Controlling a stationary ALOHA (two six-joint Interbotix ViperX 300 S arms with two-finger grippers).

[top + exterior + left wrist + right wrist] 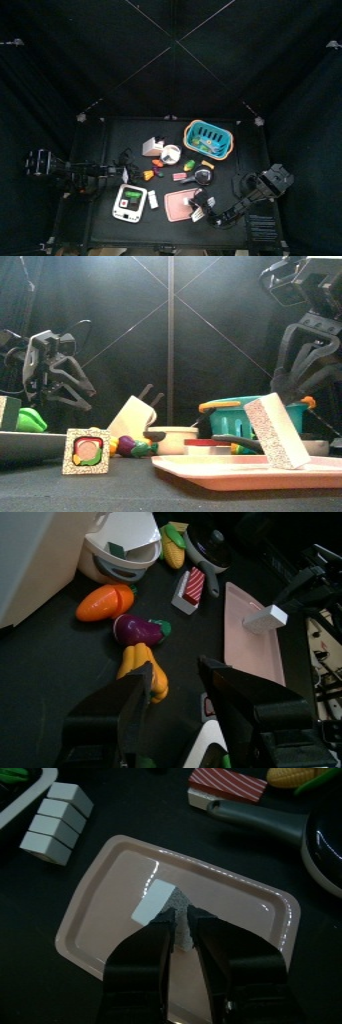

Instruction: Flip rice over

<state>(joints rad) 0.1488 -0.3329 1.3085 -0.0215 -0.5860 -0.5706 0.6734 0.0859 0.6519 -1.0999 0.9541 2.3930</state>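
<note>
Salmon-pink, the tray point(160, 903) lies flat on the table directly beneath the right gripper point(178, 938), whose jaws stand partly open, straddling a raised white patch near its middle. Left gripper point(181, 697) hangs open and empty, well apart.

Pink tray right of white-and-green container point(130, 203), seemingly apart

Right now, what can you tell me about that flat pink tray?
The tray is a flat salmon-pink rectangle with rounded corners and a low raised rim, glossy like plastic. It lies on the table near its front edge. A white speckled block leans tilted on it. The right gripper hangs over that block; contact is unclear.
</note>
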